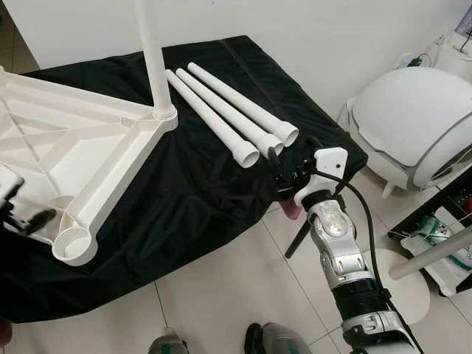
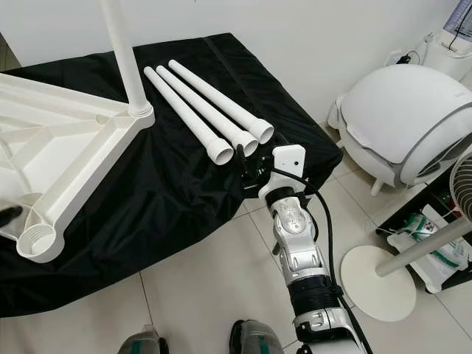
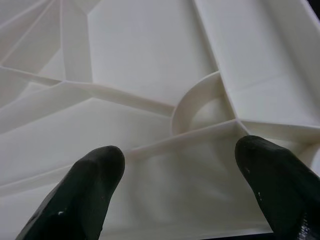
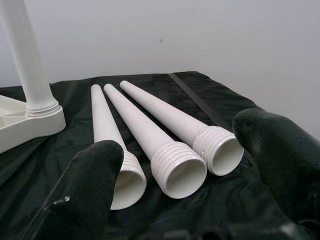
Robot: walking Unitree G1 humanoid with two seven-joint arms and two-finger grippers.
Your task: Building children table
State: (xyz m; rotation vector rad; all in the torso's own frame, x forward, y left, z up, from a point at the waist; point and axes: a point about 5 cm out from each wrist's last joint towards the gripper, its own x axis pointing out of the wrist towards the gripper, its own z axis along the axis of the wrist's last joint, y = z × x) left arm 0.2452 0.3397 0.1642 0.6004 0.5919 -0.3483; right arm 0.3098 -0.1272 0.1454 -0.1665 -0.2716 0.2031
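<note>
At far left the left gripper [image 3: 172,165], jaws spread, hovers over the upturned tabletop [image 1: 66,147], which has one leg [image 1: 153,55] already standing in a corner socket. In the centre three loose legs [image 1: 225,110] lie side by side on the black-draped table [image 1: 192,192], threaded ends pointing lower right, straight at the nearer right gripper [image 4: 185,165], whose jaws are spread and empty.
</note>
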